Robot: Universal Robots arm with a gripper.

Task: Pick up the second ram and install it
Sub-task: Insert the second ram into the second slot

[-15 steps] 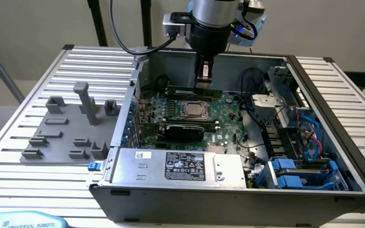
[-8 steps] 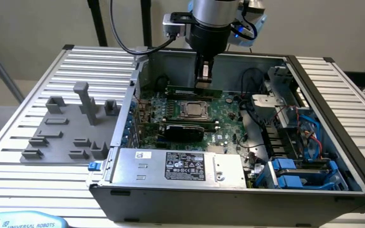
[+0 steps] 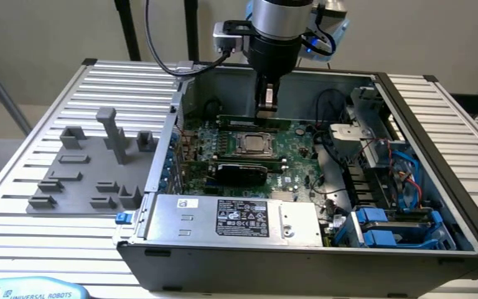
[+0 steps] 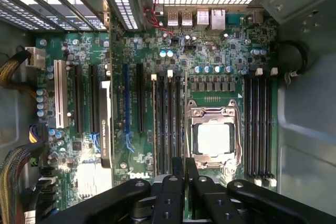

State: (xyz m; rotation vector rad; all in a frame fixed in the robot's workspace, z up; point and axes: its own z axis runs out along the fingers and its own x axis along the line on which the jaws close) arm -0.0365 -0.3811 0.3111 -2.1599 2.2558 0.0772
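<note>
The second ram (image 3: pixel 234 118), a long thin green strip, stands on edge and level in the air above the memory slots on the near side of the CPU socket (image 3: pixel 254 144). My gripper (image 3: pixel 266 112) points straight down at the strip's middle, its fingers closed around the strip's top edge. The strip does not touch a slot yet. In the wrist view the gripper (image 4: pixel 184 171) has its black fingers (image 4: pixel 172 182) nearly together, over the dark memory slots (image 4: pixel 169 124) beside the CPU socket (image 4: pixel 212 140).
The open computer case has metal walls (image 3: pixel 438 156) all round. A silver power supply (image 3: pixel 231 218) lies at the near side. Blue drive bays (image 3: pixel 388 227) and cables are at the exterior view's right. A grey fixture (image 3: pixel 81 174) sits outside at the left.
</note>
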